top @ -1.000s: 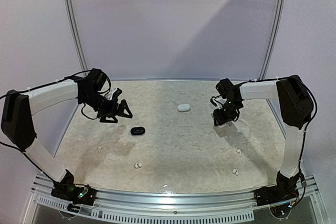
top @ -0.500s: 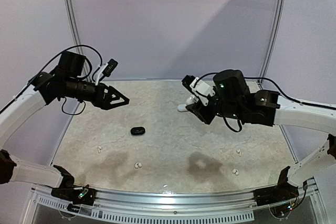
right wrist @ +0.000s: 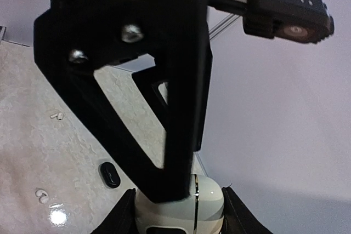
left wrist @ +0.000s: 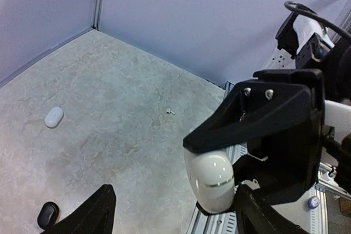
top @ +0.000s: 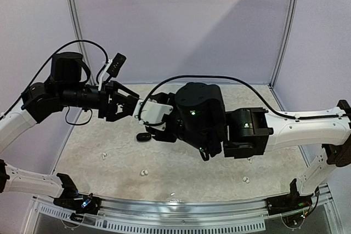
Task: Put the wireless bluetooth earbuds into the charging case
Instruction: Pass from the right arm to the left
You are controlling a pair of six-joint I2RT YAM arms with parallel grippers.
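White charging case point(left wrist: 211, 179) sits clamped in right gripper point(right wrist: 180, 209), now raised mid-air over table point(top: 186, 163) centre. Swung up to meet it, left gripper point(left wrist: 175, 204) straddles case w/ jaws wide but narrowing, gripping nothing. Loose earbuds point(top: 143, 172) lie on table below; apparently lid-opening prep, none inserted yet.

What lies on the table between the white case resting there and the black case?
Nothing: in the left wrist view the table is bare between the white case and the black case.
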